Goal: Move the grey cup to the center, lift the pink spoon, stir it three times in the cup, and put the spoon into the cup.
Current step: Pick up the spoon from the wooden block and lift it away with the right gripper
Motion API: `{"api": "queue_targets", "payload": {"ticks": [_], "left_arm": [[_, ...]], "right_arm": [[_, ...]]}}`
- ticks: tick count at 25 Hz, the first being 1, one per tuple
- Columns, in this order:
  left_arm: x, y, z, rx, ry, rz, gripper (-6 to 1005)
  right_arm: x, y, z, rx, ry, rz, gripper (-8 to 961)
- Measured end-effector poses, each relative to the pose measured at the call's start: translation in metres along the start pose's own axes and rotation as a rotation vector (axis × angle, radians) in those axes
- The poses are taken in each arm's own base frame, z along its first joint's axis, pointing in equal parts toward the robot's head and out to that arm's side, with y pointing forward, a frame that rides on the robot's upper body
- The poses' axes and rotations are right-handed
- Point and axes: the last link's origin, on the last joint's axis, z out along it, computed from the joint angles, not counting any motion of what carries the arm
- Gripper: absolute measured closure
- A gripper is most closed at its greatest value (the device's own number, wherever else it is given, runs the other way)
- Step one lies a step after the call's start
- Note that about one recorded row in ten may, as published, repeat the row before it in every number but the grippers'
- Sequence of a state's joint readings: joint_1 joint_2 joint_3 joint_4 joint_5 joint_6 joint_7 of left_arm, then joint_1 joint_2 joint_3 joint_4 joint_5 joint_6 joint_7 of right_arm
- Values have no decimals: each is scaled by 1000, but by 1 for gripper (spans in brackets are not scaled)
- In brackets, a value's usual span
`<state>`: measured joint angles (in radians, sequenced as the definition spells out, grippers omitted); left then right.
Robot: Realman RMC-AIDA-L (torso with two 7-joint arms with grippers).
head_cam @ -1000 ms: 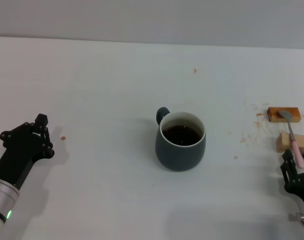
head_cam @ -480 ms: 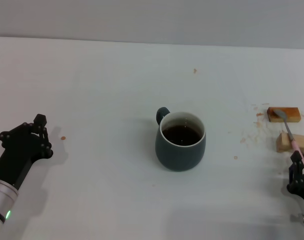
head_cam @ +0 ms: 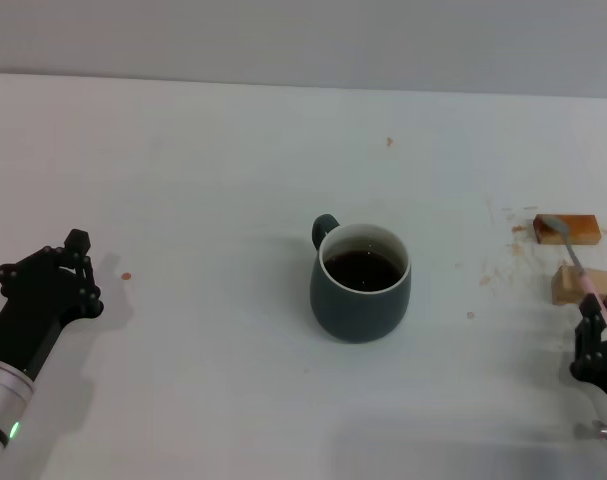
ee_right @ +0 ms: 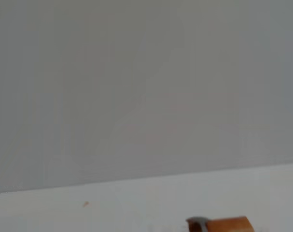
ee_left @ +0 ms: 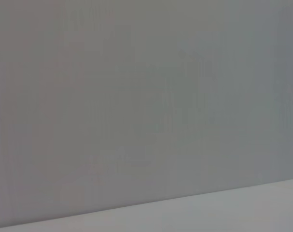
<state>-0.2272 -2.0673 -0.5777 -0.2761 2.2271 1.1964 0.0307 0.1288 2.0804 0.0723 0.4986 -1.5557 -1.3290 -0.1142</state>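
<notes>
The grey cup [head_cam: 360, 283] stands upright at the table's middle, handle to the far left, with dark liquid inside. The pink spoon [head_cam: 589, 287] lies at the right, its grey bowl [head_cam: 551, 226] over the left end of a brown block and its handle crossing a tan block. My right gripper [head_cam: 599, 328] is at the near right edge, shut on the end of the spoon's handle. The spoon's bowl also shows in the right wrist view [ee_right: 197, 224]. My left gripper [head_cam: 55, 268] is shut and empty at the left, far from the cup.
A brown block [head_cam: 573, 229] and a tan wooden block [head_cam: 583, 284] sit under the spoon at the right; the brown block also shows in the right wrist view [ee_right: 228, 224]. Small crumbs and stains [head_cam: 498, 268] lie beside them. The left wrist view shows only wall and table.
My right gripper has shut on the spoon's handle. The spoon's bowl has slid left along the brown block. My left gripper has eased slightly back.
</notes>
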Motion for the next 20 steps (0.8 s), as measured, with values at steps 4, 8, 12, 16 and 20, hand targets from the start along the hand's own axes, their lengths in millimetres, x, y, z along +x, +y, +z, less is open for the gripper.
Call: {"api": "queue_targets", "payload": {"ticks": [4, 8, 12, 16, 20], "left_arm": [[0, 1, 1, -3, 0, 0, 1001], [0, 2, 1, -6, -3, 0, 1001], [0, 3, 1, -9, -2, 0, 1001], [0, 3, 2, -11, -1, -2, 1001], [1, 4, 2, -14, 1, -4, 1001]], "right_arm": [[-6, 11, 1, -7, -20, -49, 919], [-12, 19, 2, -9, -42, -98, 920], [-25, 25, 5, 1, -66, -142, 922], [-42, 27, 6, 0, -104, -170, 924], [-62, 30, 9, 12, -152, -227, 926]]}}
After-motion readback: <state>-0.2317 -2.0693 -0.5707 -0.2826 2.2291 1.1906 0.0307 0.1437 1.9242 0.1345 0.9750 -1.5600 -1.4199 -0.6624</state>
